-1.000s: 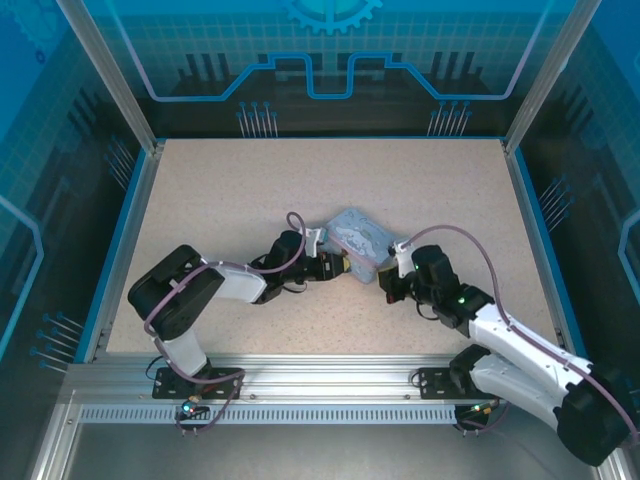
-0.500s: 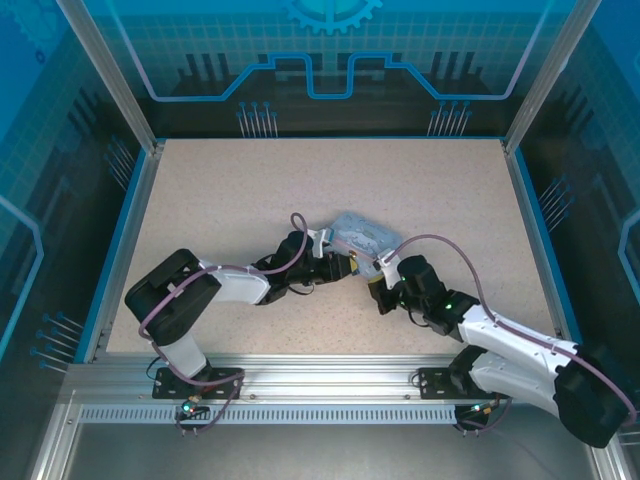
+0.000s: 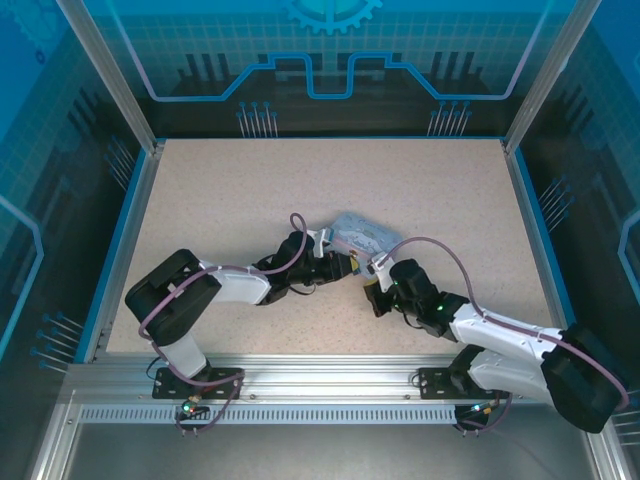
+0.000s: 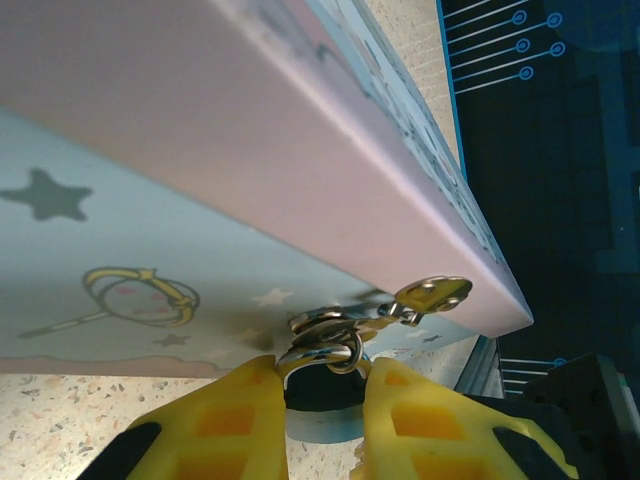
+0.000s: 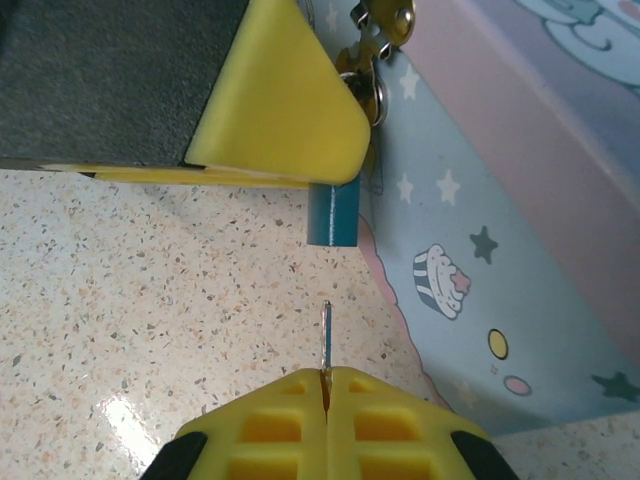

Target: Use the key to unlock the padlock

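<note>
Two grips are seen at the 6 o'clock edge of the pale blue tin (image 4: 200, 230) on the bench (image 5: 150, 290). The padlock (image 5: 332, 215), hooked to the tin's clasp (image 4: 435, 293), is pinched between the nearly closed fingers of the left tool (image 4: 325, 375). The key (image 5: 325, 335) is clamped in the fully closed right tool (image 5: 326, 385), blade pointed to 12 o'clock, just short of the padlock's blue body.

— What's that pale blue tin (image 3: 362, 236) like?
— Pink band (image 4: 300, 170) round its top, with stars (image 5: 447, 186) and a cupcake (image 5: 444, 280) printed on its side.
— Under it?
— Speckled table (image 3: 250, 190). Beyond the tin, a blue printed panel (image 3: 330, 60).
</note>
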Controlling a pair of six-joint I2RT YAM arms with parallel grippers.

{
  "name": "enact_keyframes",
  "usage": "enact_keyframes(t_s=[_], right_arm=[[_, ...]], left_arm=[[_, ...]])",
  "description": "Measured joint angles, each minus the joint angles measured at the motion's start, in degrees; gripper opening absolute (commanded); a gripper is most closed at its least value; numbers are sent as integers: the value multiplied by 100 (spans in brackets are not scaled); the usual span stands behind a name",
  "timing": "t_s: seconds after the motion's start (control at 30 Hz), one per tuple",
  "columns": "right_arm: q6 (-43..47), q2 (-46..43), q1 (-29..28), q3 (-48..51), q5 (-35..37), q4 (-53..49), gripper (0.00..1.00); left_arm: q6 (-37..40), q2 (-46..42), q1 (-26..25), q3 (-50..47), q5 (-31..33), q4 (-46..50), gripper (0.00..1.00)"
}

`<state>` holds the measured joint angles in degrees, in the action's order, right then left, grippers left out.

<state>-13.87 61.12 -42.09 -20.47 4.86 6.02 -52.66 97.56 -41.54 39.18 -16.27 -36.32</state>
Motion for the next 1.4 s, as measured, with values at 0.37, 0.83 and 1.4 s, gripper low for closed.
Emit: enact_keyframes(t_s=[0.37, 0.83, 1.4], right_arm=[[2, 127, -31, 101, 260, 472, 3], [46, 352, -42, 98, 271, 592, 3], [46, 352, -50, 98, 352, 870, 3]], left_arm=[[-144, 0, -28, 13, 22, -13, 14], [-144, 0, -33, 55, 63, -13, 14], [-155, 0, -37, 55, 68, -37, 14]])
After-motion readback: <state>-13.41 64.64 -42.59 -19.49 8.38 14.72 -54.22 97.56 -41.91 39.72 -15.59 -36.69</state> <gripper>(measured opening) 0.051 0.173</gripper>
